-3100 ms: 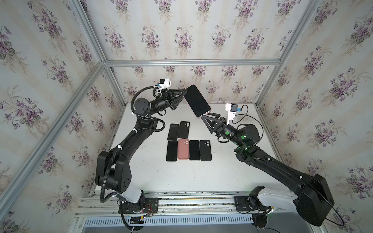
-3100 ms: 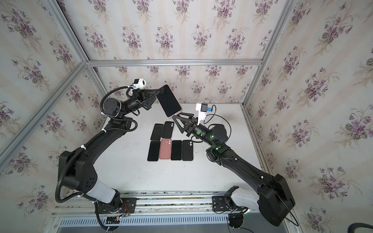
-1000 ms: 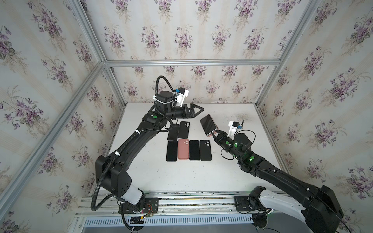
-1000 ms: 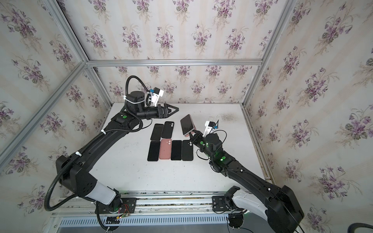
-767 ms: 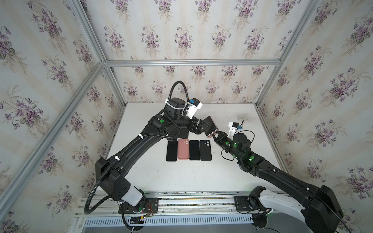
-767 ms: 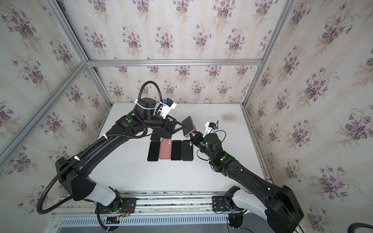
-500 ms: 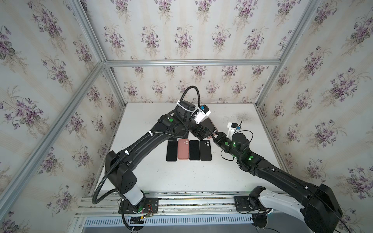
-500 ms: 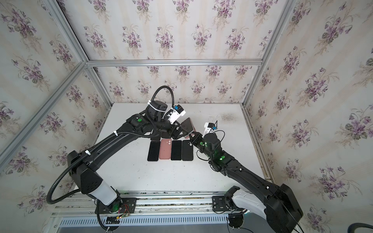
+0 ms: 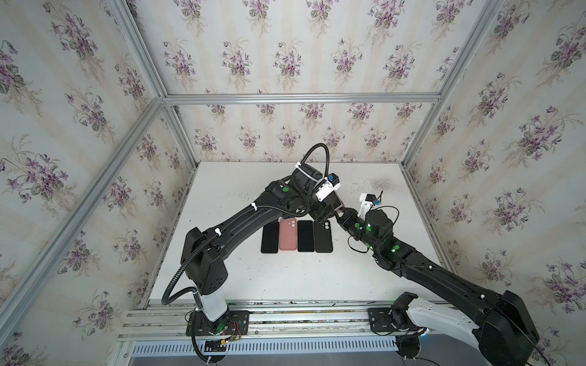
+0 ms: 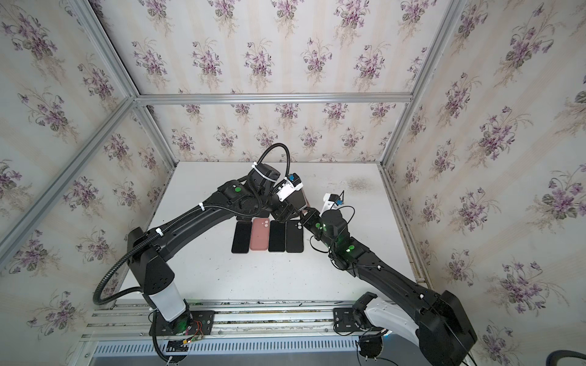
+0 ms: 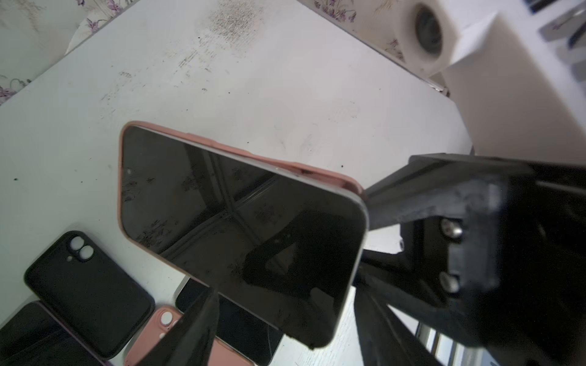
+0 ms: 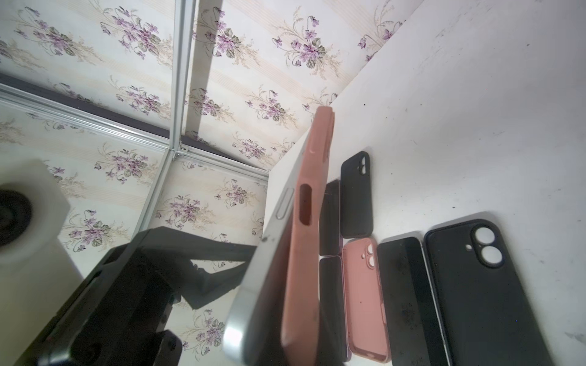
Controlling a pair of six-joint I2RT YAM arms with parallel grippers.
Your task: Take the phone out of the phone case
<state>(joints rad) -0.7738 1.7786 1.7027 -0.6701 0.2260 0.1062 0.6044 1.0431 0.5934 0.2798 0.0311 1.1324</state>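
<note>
On the middle of the bench lies a row: dark phone, empty pink case, second dark phone, empty black case (white bench shows through both cases' camera holes). Past the row's right end, held off the bench, the phone sits partly in its pink phone case, one end lifted clear. The left gripper straddles that end; whether it presses, I cannot tell. The right gripper is clamped on the phone case.

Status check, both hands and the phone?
Copy: right hand shut on phone case; left hand straddles phone, grip unclear. One corner lifted out of pink case. Spare cases on table below.
</note>
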